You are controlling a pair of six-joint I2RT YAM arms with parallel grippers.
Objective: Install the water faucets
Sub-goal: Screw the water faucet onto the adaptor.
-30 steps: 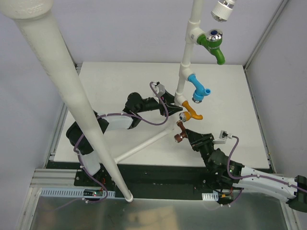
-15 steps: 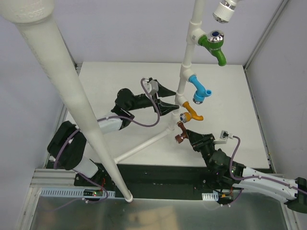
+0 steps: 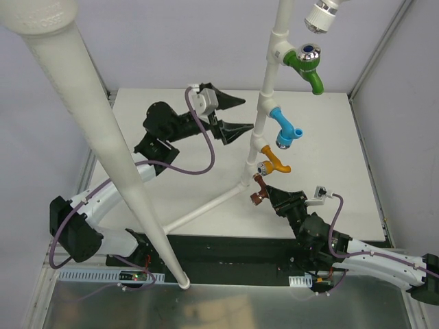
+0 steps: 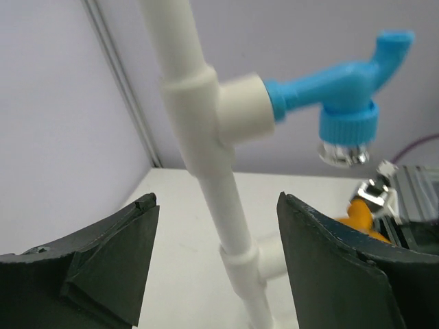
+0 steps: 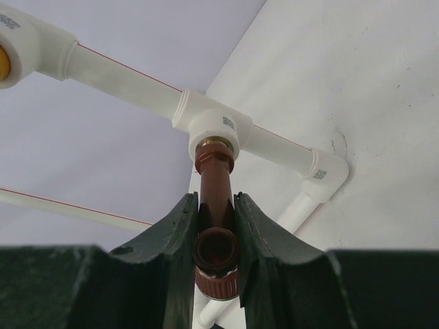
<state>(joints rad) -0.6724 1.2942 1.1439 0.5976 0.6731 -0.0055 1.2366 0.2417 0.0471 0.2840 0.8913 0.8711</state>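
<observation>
Brown faucet, the lowest of the set, sits low on the white pipe frame, near the worktop. Its brass-coloured threaded end is at the mouth of the bottom tee fitting; how deep the thread sits cannot be told. The right jaws are clenched on the faucet's body from both sides. The step in hand appears to be threading this last faucet home. To do it well, keep the faucet's axis in line with the socket and turn about that axis rather than pushing sideways, so that the thread does not cross and the slender riser does not flex. Finish with the spout facing the same way as its neighbours. The left jaws stand released, wide apart to either side of the riser beside the blue faucet, touching nothing. Closing them on the riser would probably steady the frame against the twist. Count: five faucets, namely one brown, one orange faucet, one blue, one green and one white faucet, the last four seated on the riser in rising order; two arms; one pipe frame.
</observation>
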